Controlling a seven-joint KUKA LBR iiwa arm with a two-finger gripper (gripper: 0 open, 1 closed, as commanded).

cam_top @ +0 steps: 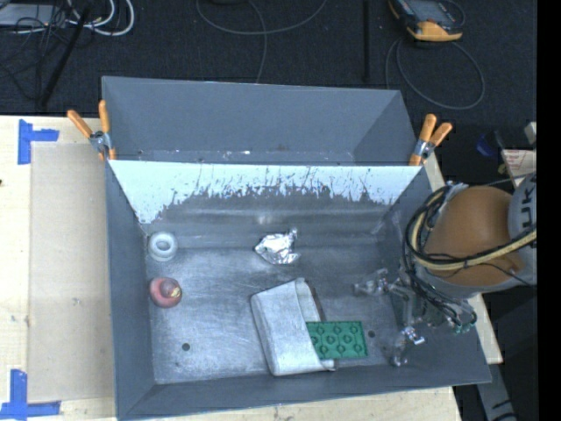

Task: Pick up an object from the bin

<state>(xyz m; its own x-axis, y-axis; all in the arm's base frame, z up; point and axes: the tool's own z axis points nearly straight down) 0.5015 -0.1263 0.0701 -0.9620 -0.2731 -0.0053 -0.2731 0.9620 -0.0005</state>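
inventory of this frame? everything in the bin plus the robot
bin: 1, grey metal, centre of view
crumpled foil ball: 1, silver, middle of the bin floor towards the back wall
small ring-shaped thing: 1, whitish, left side of the floor
small round thing: 1, pinkish red, left side, just in front of the whitish ring
rectangular block: 1, light grey, front centre, lying flat
flat plate with holes: 1, green, front, against the block's right edge
gripper: 1, dark metal, low over the bin's right front corner, right of the green plate
arm cover: 1, orange-brown, with black cables looped round it, at the bin's right rim
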